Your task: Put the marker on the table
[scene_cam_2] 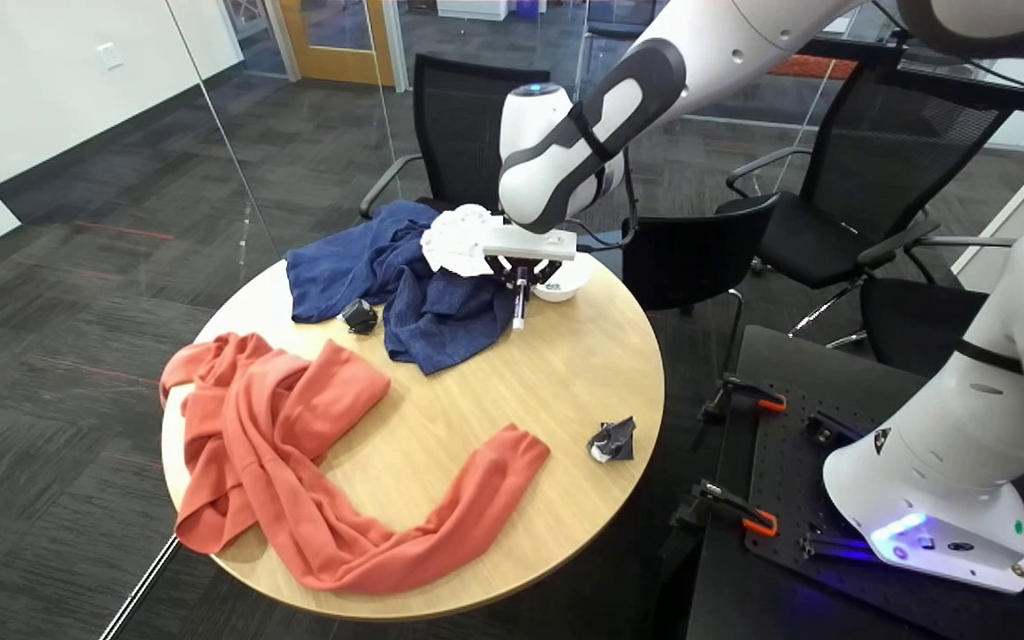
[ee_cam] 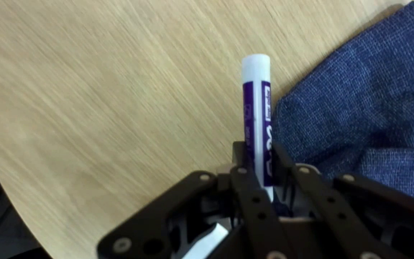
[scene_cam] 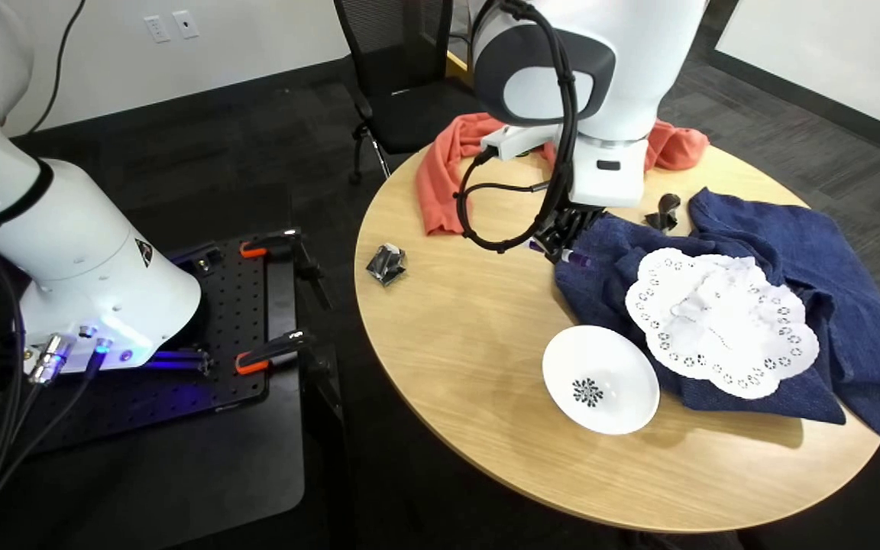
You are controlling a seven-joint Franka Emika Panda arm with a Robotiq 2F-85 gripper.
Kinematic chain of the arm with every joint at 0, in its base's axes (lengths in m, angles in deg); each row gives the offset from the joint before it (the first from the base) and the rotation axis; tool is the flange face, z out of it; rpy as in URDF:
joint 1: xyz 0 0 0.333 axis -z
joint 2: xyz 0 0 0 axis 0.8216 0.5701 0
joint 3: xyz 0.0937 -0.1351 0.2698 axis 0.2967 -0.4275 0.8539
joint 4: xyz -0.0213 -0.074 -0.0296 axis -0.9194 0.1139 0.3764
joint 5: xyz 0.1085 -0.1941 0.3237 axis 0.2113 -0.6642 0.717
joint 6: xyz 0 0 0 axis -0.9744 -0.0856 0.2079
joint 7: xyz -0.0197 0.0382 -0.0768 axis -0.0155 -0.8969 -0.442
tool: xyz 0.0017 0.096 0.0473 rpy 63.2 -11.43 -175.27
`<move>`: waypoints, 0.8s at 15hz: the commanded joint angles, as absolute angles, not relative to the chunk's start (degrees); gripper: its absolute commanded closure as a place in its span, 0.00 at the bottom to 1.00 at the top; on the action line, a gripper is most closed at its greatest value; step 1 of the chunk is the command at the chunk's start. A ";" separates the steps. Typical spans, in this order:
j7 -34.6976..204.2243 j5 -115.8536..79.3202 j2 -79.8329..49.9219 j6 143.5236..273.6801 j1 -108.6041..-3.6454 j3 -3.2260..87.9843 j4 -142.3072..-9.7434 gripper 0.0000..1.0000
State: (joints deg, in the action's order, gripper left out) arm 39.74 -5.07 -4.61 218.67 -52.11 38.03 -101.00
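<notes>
In the wrist view I have the marker (ee_cam: 258,108) clamped in my gripper (ee_cam: 259,151), pinched from both sides across its purple label, with the white end sticking out beyond the grip. Past it I see the wood of the table (ee_cam: 102,90) on one side and the edge of a blue cloth (ee_cam: 354,90) on the other. I read this as the carry-and-place step: marker in hand, not yet let go.

In an exterior view the arm (scene_cam: 638,76) and its cables (scene_cam: 567,99) cover much of the grip, but a purple end of the marker shows against the blue cloth. The white bowl (scene_cam: 623,370) sits on the table nearby and a doily (scene_cam: 723,325) lies on the blue cloth, so I'd steer away from both. I can't tell from here how high the marker is.

In an exterior view an orange cloth (scene_cam_2: 272,427) lies well apart from the marker, whose white end points out over the wood, just beside the blue cloth; I can't tell whether it is level. Wood shows between there and a crumpled wrapper (scene_cam_2: 614,440), and that is where I'd aim. The next move calls for a small sideways shift so the whole marker is over wood, a gentle descent until it touches, then spreading the gripper and backing straight up. Let go here, and I think the purple end could land on the blue cloth.
</notes>
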 commanded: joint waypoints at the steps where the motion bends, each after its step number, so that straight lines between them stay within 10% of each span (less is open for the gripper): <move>1: 41.79 -2.90 -2.23 218.40 -52.05 39.57 -100.06 0.95; 12: 41.55 -3.20 3.80 219.55 -52.84 40.05 -98.28 0.95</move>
